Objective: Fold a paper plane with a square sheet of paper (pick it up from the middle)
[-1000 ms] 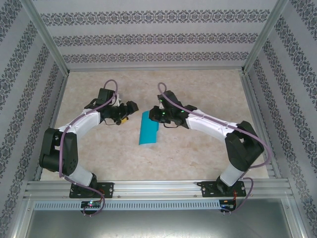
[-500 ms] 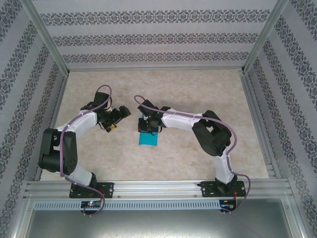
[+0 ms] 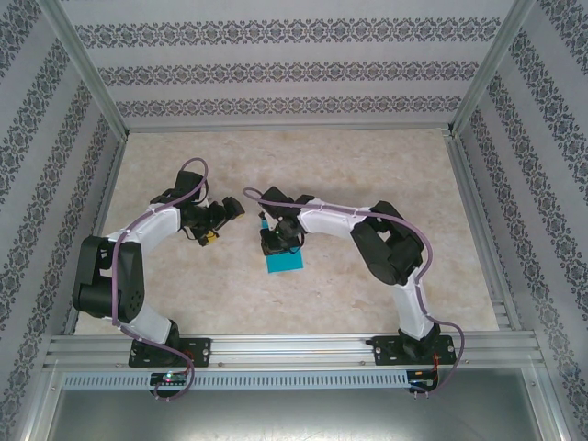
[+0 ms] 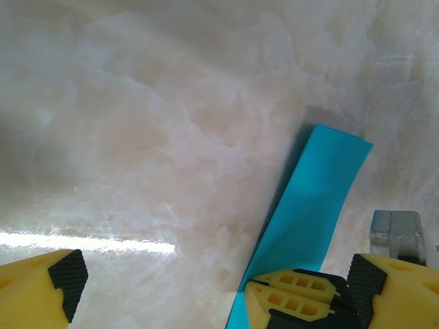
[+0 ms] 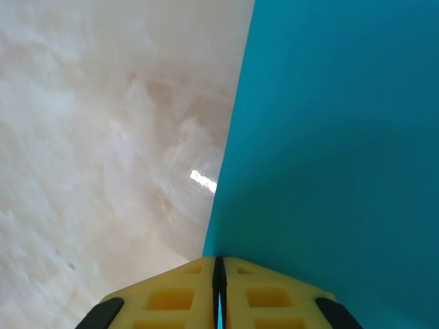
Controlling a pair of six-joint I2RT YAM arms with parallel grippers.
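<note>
Teal-blue sheet of paper [image 3: 287, 263], thin and plain, sits near the middle of the pale marbled surface [image 3: 386, 175], between my two arms. My left hand [image 3: 223, 211] hangs just beside it, jaws spread wide and empty. From that wrist the paper reads as a narrow folded strip, and the shadow at its far corner suggests it is lifted. My right hand [image 3: 273, 241] is closed and pressing down on the paper near its edge. I'd move the right hand slowly so the sheet neither slips nor tears, then bring the left down to pin the flat part before creasing.
</note>
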